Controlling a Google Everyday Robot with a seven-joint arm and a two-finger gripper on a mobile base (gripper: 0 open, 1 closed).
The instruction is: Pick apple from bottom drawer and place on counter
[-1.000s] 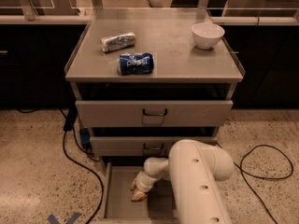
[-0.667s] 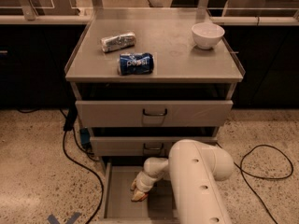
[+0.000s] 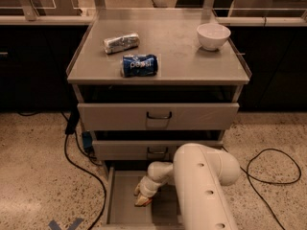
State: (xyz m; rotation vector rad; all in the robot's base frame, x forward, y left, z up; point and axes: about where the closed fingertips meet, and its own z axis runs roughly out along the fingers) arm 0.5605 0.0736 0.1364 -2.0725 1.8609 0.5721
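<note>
The bottom drawer (image 3: 122, 202) is pulled open below the two upper drawers, and its flat grey floor shows. My gripper (image 3: 144, 195) reaches down into it from the white arm (image 3: 204, 186), near the drawer's middle. A small red-orange bit of the apple (image 3: 143, 203) shows right under the gripper's tip; the rest of it is hidden by the gripper. The counter (image 3: 177, 47) is the grey-beige top of the cabinet, above and behind the gripper.
On the counter lie a blue soda can (image 3: 139, 65) on its side, a silver packet (image 3: 121, 42) and a white bowl (image 3: 213, 35). Black cables (image 3: 72, 152) run on the speckled floor left and right of the cabinet. The two upper drawers (image 3: 158, 116) stand slightly out.
</note>
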